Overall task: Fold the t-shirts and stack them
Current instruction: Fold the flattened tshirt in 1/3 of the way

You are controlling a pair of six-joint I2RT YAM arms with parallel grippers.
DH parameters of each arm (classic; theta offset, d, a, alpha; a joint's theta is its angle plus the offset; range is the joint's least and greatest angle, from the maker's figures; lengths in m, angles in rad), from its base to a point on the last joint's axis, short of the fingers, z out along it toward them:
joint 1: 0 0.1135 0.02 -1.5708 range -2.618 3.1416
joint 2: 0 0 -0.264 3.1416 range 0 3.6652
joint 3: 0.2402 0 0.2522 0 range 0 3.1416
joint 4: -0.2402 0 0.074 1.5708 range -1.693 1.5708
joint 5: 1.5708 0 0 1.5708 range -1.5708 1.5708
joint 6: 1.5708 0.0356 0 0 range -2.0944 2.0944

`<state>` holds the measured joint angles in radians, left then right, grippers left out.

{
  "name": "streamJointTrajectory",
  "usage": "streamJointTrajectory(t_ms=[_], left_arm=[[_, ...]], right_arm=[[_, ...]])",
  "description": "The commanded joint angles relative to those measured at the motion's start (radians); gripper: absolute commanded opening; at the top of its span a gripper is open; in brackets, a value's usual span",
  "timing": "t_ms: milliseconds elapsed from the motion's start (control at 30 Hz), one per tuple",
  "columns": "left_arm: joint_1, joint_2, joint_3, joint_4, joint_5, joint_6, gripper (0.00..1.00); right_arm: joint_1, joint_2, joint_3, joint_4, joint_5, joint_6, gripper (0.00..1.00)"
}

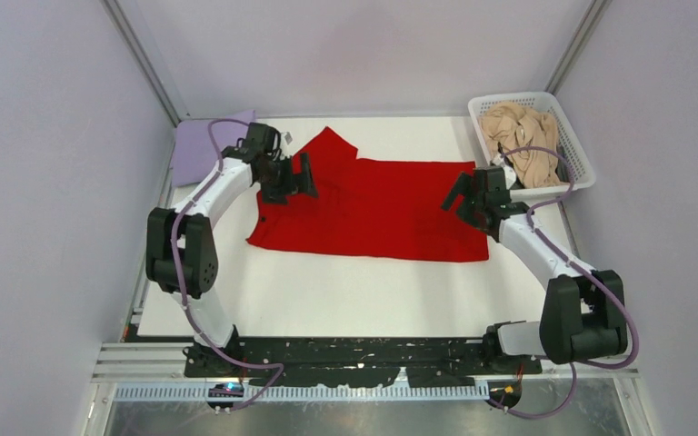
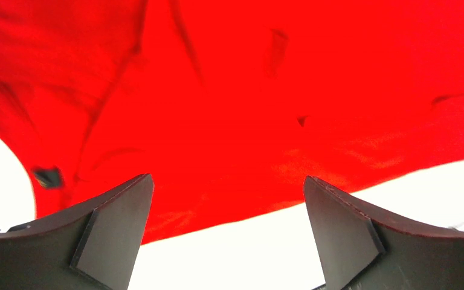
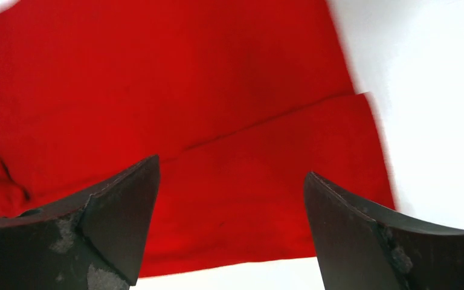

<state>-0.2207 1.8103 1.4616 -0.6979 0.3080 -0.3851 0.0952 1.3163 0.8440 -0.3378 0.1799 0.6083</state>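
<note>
The bright red t-shirt [image 1: 373, 204] lies spread on the white table, folded lengthwise, one sleeve sticking out at the far left. It fills the left wrist view [image 2: 248, 103] and the right wrist view [image 3: 217, 121]. My left gripper [image 1: 302, 174] is open and empty over the shirt's left end. My right gripper [image 1: 459, 193] is open and empty over the shirt's right end. A folded lavender shirt [image 1: 207, 143] lies at the far left corner. A beige shirt [image 1: 523, 136] is bunched in the basket. The green shirt is out of view.
The white plastic lattice basket [image 1: 575, 163] stands at the far right corner of the table [image 1: 345, 291]. Grey walls close in the sides and back.
</note>
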Motion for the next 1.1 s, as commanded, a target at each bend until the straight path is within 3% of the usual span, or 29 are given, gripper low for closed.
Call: streamJointTrajectory(t_ms=[0, 267, 533, 800, 1067], left_arm=[[0.003, 0.002, -0.079, 0.139, 0.043, -0.065, 1.0], [0.041, 0.051, -0.223, 0.154, -0.016, -0.098, 1.0], [0.041, -0.031, -0.427, 0.117, -0.077, -0.099, 1.0], [0.04, -0.284, -0.744, 0.153, -0.043, -0.193, 1.0], [0.034, -0.587, -1.0, 0.082, -0.038, -0.298, 1.0]], right_arm=[[0.097, 0.094, -0.025, 0.135, -0.138, -0.062, 0.95], [0.135, 0.265, -0.014, 0.132, -0.119, -0.058, 0.95], [0.138, 0.177, -0.102, -0.021, -0.096, -0.077, 0.95], [0.184, 0.028, -0.255, -0.179, -0.196, -0.028, 0.95], [0.242, -0.112, -0.282, -0.352, -0.185, -0.006, 0.95]])
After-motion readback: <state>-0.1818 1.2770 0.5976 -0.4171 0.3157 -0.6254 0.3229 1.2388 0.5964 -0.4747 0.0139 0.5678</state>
